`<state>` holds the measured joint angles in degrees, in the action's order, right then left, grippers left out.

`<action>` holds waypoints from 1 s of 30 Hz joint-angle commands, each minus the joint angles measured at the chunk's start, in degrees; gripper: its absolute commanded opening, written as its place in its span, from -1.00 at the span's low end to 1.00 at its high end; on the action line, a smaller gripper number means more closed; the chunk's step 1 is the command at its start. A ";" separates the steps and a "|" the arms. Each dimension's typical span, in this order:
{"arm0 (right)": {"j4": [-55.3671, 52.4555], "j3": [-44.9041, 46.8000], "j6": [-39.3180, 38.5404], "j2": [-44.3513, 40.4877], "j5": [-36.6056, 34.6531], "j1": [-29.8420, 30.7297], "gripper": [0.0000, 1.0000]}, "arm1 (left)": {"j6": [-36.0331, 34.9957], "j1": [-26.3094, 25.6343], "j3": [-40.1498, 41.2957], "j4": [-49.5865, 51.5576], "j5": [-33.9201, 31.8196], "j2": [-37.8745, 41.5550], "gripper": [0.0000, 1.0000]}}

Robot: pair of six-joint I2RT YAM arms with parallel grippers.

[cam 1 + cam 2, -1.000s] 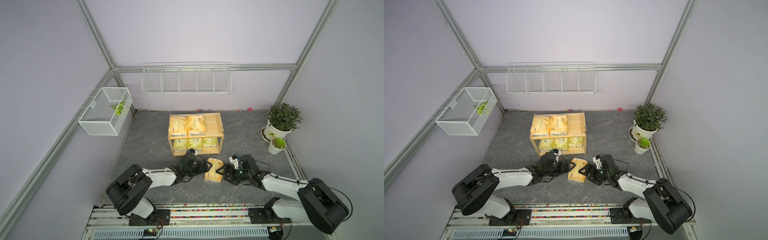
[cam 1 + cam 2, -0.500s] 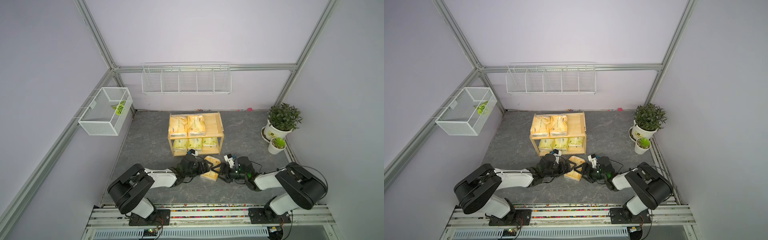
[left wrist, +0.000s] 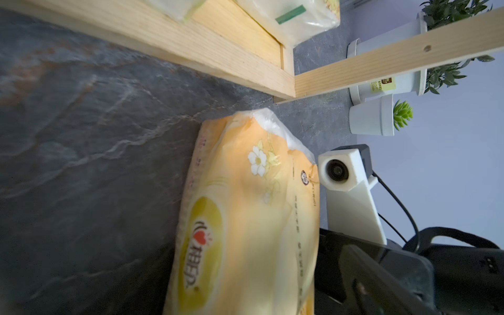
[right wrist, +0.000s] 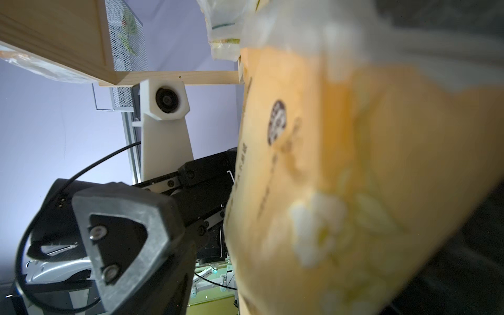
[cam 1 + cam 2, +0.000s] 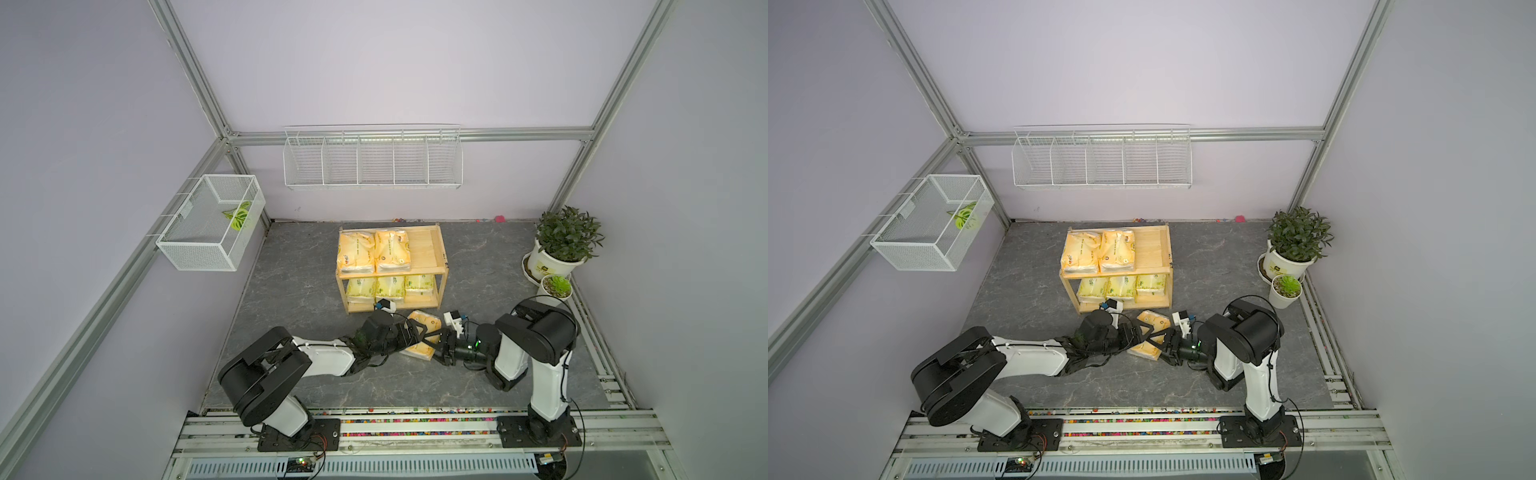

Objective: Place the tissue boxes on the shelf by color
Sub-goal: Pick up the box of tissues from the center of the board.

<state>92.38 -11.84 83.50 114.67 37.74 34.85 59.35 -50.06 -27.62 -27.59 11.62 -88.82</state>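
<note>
One orange-yellow tissue box (image 5: 428, 324) (image 5: 1152, 321) sits low over the floor just in front of the wooden shelf (image 5: 440, 249). My left gripper (image 5: 419, 337) is open at it from the left. My right gripper (image 5: 439, 345) reaches in from the right, jaws open around the pack's near end. In the right wrist view a gap shows between its grey finger (image 4: 122, 240) and the pack (image 4: 354, 163). Two orange packs (image 5: 374, 249) lie on the top board. Three pale green ones (image 5: 390, 286) fill the lower board. The left wrist view shows the pack (image 3: 245, 204).
Two potted plants (image 5: 561, 245) (image 5: 557, 289) stand at the right wall. A white mesh basket (image 5: 212, 228) hangs on the left wall and a white wire rack (image 5: 372, 162) on the back wall. The top board's right third (image 5: 424, 245) is bare wood.
My right arm has folded in and its gripper has slid left onto the pack while its jaws narrowed. The pack has stayed at about the same height and place in front of the shelf, still not held by the left gripper.
</note>
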 commanded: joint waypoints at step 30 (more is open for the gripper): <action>-42.30 2.28 -2.72 -32.48 -0.30 0.52 -0.55 | -16.62 8.98 -35.18 55.72 -14.85 24.00 1.00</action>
<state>64.90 -7.62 84.05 90.02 36.36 34.92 46.33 -43.11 -58.87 20.12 -0.89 -66.22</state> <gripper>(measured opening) 0.249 0.997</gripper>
